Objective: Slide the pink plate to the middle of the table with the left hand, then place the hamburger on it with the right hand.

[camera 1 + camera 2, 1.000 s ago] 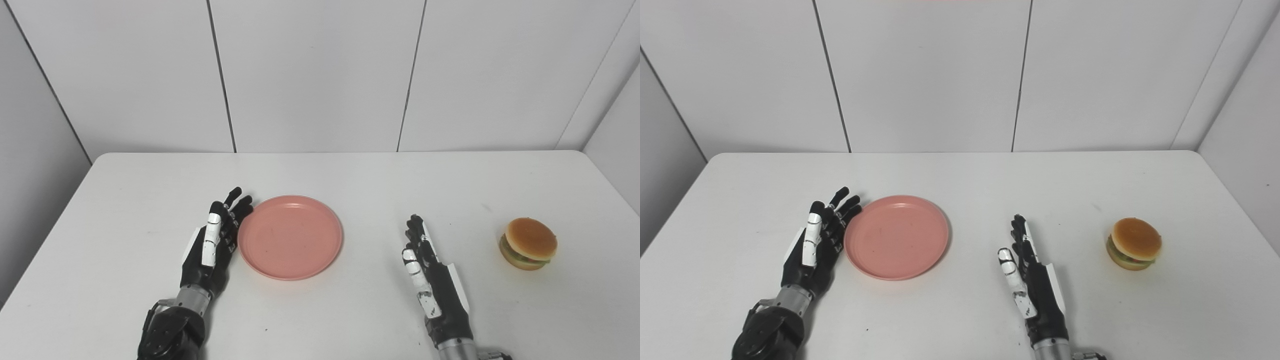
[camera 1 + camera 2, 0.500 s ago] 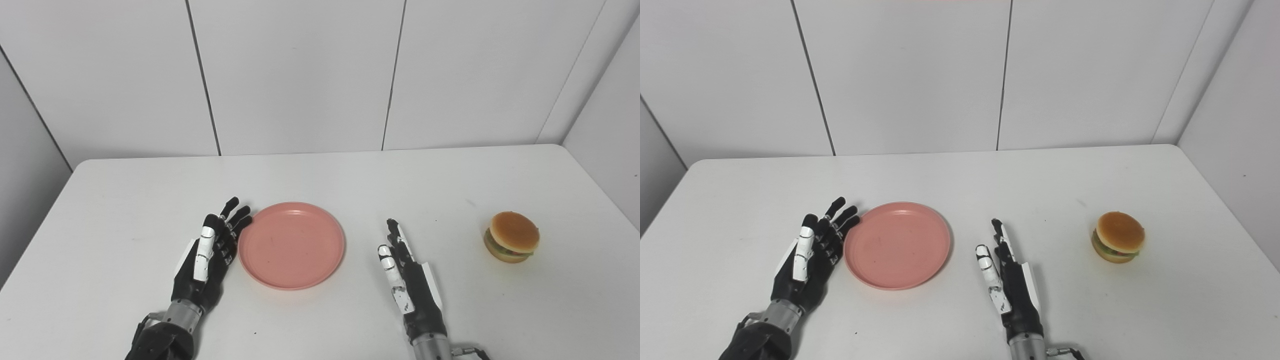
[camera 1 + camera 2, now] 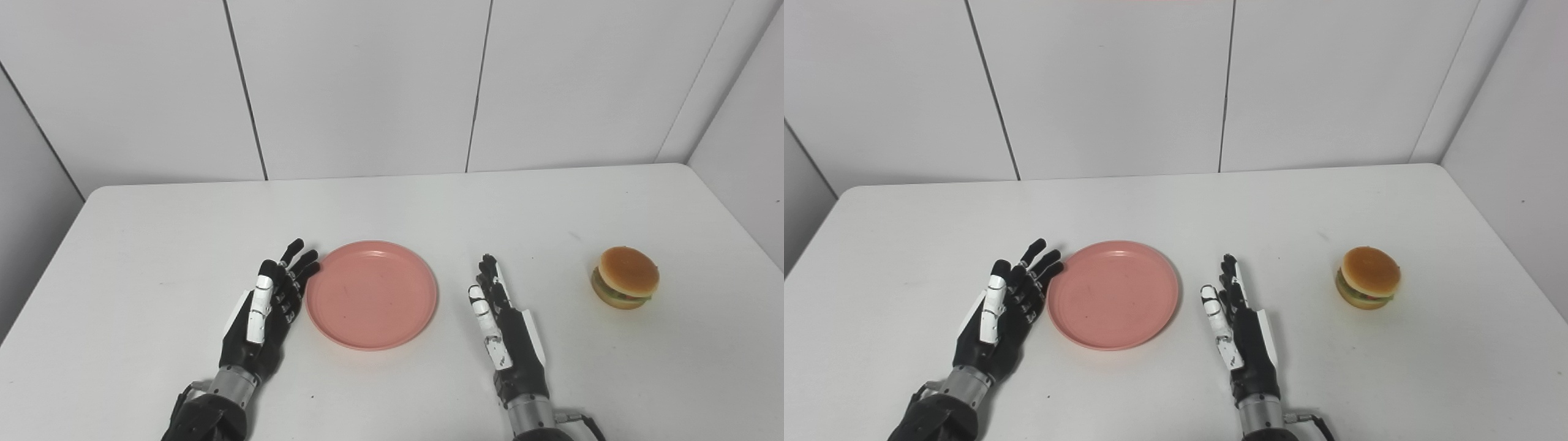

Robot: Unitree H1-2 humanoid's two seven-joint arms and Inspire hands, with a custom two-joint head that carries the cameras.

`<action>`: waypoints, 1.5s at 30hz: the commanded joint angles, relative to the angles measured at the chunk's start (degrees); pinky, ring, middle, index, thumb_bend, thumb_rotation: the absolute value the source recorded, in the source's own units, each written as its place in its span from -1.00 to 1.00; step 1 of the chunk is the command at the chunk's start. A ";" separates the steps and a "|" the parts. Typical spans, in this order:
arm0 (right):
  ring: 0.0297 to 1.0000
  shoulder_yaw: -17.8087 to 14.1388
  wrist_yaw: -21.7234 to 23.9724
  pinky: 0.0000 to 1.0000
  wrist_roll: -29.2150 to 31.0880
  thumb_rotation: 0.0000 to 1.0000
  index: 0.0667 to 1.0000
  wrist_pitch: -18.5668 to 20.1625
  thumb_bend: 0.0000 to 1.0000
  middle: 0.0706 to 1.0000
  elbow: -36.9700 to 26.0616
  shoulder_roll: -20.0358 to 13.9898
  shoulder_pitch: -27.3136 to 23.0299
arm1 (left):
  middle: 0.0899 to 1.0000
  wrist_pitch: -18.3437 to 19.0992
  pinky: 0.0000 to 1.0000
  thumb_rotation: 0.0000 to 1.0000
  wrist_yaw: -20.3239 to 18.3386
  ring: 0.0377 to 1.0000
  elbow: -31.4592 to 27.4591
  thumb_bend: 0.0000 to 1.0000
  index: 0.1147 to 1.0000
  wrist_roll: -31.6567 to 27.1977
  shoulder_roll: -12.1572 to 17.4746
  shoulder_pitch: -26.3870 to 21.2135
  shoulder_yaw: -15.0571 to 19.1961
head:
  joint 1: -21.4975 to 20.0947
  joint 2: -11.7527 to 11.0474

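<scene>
The round, shallow pink plastic plate (image 3: 372, 294) lies flat at lower centre of frame on the white rectangular surface (image 3: 392, 202). The left robot hand (image 3: 269, 312) stands edge-on against the plate's left rim, fingers spread, holding nothing. The right robot hand (image 3: 505, 331) rests lower right of the plate, released, clear of its rim. The toy hamburger with tan bun (image 3: 625, 277) sits at right of frame, well apart. Bare surface lies between them.

Setting: robot test lab. Evidence: bare white table (image 3: 392, 202); plain white panel walls (image 3: 361, 86) enclosing the table at back and sides; toy hamburger (image 3: 625, 277) as prop on the table.
</scene>
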 commanded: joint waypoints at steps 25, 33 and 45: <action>1.00 1.07 -0.81 1.00 -2.64 0.85 0.97 3.17 0.36 1.00 1.21 0.09 1.82 | 0.97 -16.69 1.00 1.00 1.97 0.98 12.84 0.36 0.95 4.62 -1.66 -5.04 2.40 | 0.42 -0.56; 1.00 0.61 -0.15 1.00 -1.39 0.82 1.00 3.34 0.32 1.00 0.76 -0.07 2.02 | 0.96 -19.37 1.00 1.00 4.18 0.97 18.23 0.35 0.95 6.31 -2.43 -7.20 2.68 | -0.83 -0.24; 1.00 -0.36 0.13 0.99 1.01 0.78 1.00 1.77 0.39 1.00 1.18 -1.49 1.28 | 0.94 -12.73 1.00 1.00 5.36 0.95 15.64 0.27 0.97 3.95 -5.32 -6.23 3.85 | -1.11 -0.40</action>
